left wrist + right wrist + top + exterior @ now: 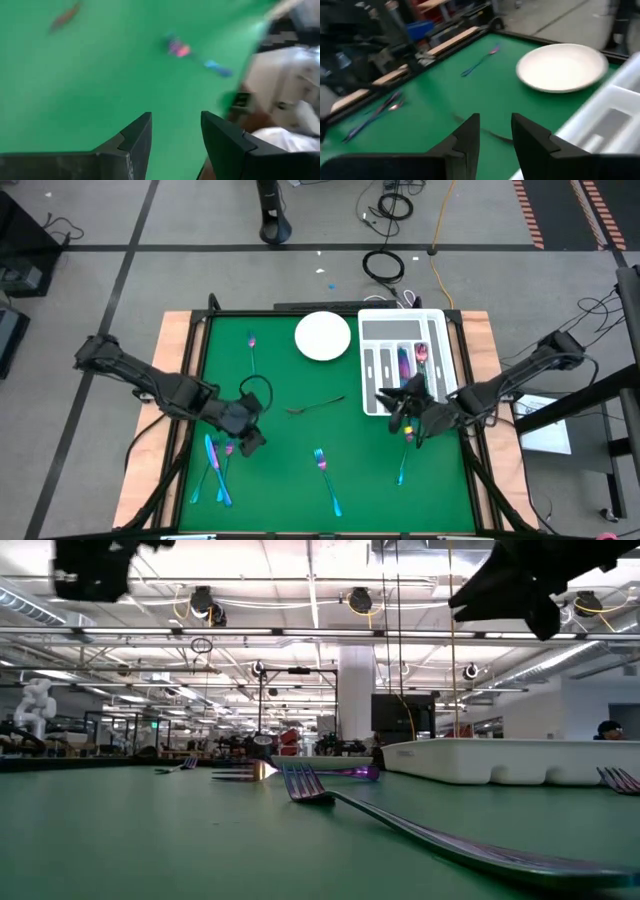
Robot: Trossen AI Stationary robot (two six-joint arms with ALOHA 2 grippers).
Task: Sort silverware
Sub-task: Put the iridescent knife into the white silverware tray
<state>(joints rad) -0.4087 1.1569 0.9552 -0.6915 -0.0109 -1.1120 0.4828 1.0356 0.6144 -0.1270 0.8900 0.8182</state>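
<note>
Sorting barely begun: my right pincer (398, 412), parted and empty, hovers by the tray (440, 320) (a few pieces inside), my left pincer (248, 442) likewise over the table's (290, 470) scattered silverware (325, 470).

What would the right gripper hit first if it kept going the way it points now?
Probably the dark utensil lying on the green mat just ahead of the open right gripper; the white plate sits farther on, off to one side.
</note>
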